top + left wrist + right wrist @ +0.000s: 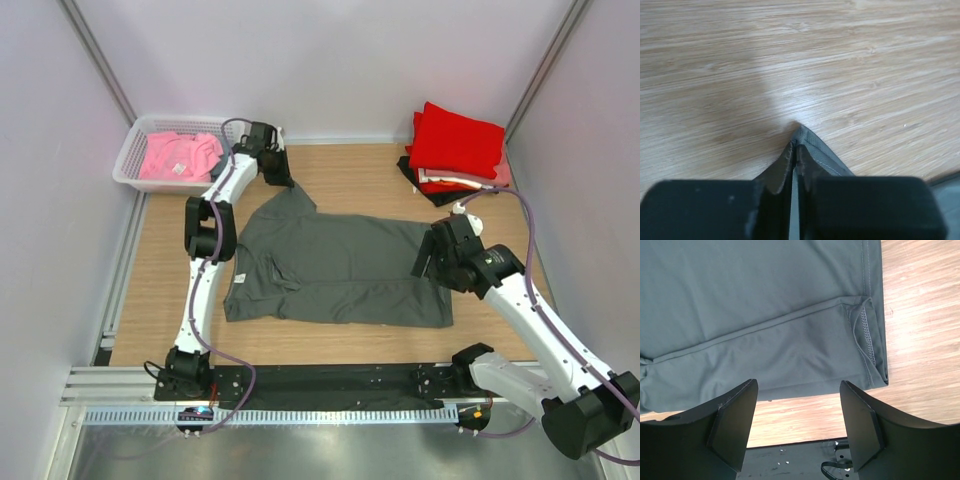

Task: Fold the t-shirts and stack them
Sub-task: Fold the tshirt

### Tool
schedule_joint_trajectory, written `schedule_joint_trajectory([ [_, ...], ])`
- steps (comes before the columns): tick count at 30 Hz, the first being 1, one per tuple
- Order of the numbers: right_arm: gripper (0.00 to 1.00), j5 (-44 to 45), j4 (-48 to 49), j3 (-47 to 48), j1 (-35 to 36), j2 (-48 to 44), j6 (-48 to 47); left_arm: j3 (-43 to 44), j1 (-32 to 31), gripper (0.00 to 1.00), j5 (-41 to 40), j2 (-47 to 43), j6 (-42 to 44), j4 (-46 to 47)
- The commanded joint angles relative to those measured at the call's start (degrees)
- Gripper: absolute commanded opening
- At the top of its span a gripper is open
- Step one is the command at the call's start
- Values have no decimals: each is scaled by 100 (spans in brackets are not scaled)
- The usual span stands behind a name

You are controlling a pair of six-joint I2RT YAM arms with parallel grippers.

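The light wooden table (350,165) fills the middle of the top view. A dark grey t-shirt (340,270) lies spread across its centre, with one sleeve reaching toward the upper left. A white latticed basket (150,183) sits at the table's upper left corner, and a folded pile (455,140) stands at the upper right, its lowest piece, a black shirt (418,178), lying on the wood.

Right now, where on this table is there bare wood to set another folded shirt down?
The widest bare wood is the far strip of table, between the left gripper, pinching a sleeve of the grey shirt, and the red-topped stack. A thinner strip runs along the shirt's near edge. The middle is covered, and the basket fills the far left corner.
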Motion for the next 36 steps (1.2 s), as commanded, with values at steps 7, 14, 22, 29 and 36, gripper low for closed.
schedule_joint_trajectory([
  [7,73,311,326,70,-2,120,-95,-404,-10,0,37,-1055,14,-15],
  [14,61,655,958,545,-142,1218,-191,-1238,-256,0,-622,-2136,-83,-743],
  [22,64,455,1775,1133,-1231,2912,-437,-2153,-924,0,-1660,-3025,15,-1255],
  [29,63,330,1733,2407,-1962,4653,-692,-2620,-968,0,-1537,-3579,-91,-983],
  [36,61,419,1820,3181,-2129,5577,-885,-2928,-968,0,-1493,-3966,-100,-859],
])
